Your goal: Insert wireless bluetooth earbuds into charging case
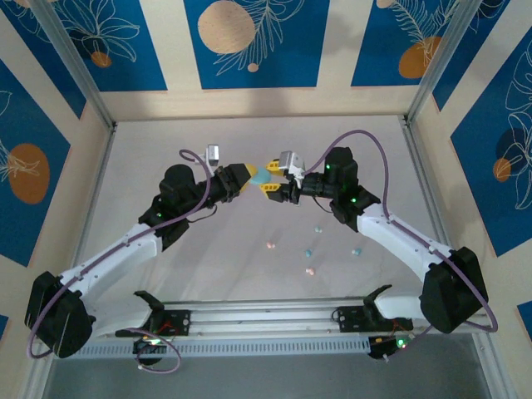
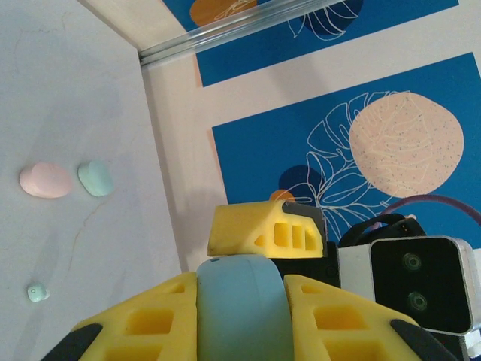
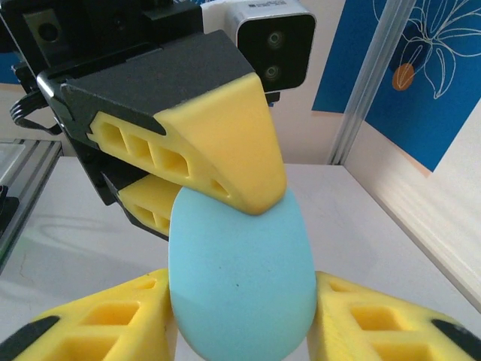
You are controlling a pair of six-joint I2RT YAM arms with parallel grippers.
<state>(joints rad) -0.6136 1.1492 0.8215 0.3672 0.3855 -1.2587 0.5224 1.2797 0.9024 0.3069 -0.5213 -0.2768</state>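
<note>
- The left gripper point(image 2: 242, 320) is clenched on the light blue case point(image 3: 240, 278), held in the air above the table point(image 1: 224, 259).
- The right gripper point(image 3: 240, 323) has its fingers flanking the same case; I cannot tell whether they squeeze it.
- The earbuds point(image 1: 309, 250) lie scattered on the table, well apart from both grippers, on the side nearer the arm bases.

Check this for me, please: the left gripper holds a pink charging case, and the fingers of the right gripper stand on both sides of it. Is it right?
Not quite: the charging case is light blue, not pink; the right wrist view shows it. The left gripper holds it, and the fingers of the right gripper stand on both sides of it.
</note>
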